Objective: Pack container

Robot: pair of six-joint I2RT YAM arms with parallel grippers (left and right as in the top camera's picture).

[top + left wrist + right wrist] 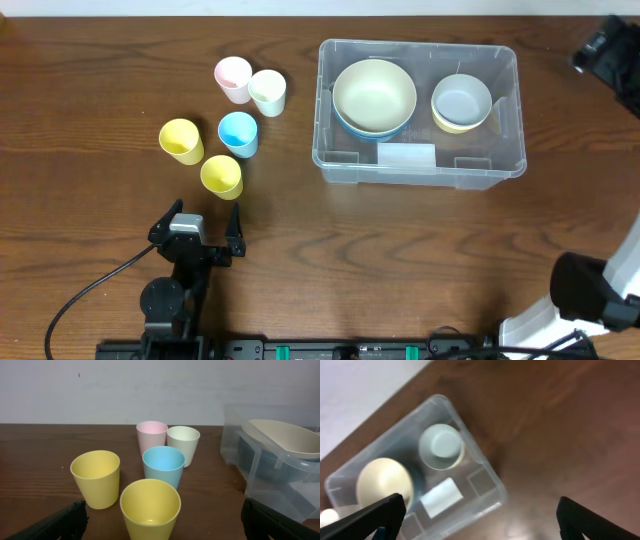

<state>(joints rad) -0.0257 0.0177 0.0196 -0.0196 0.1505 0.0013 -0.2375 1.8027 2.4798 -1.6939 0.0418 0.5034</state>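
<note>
The clear container point(507, 158) stands right of centre with its white label point(406, 156) at the near wall. Inside, a cream bowl point(374, 93) is nested in a blue bowl, and a pale blue bowl point(461, 99) in a yellow one. My left gripper point(203, 222) is open and empty, low near the front edge, just in front of a yellow cup point(149, 505). My right gripper point(480, 525) is open and empty, high above the table to the right of the container point(494, 485). Its arm shows at the overhead view's top right point(607, 50).
Several cups stand left of the container: pink point(233, 78), cream-white point(268, 91), blue point(238, 133) and two yellow ones point(181, 140) point(221, 176). A black cable point(90, 290) runs along the front left. Bare wooden table lies between the cups and the container.
</note>
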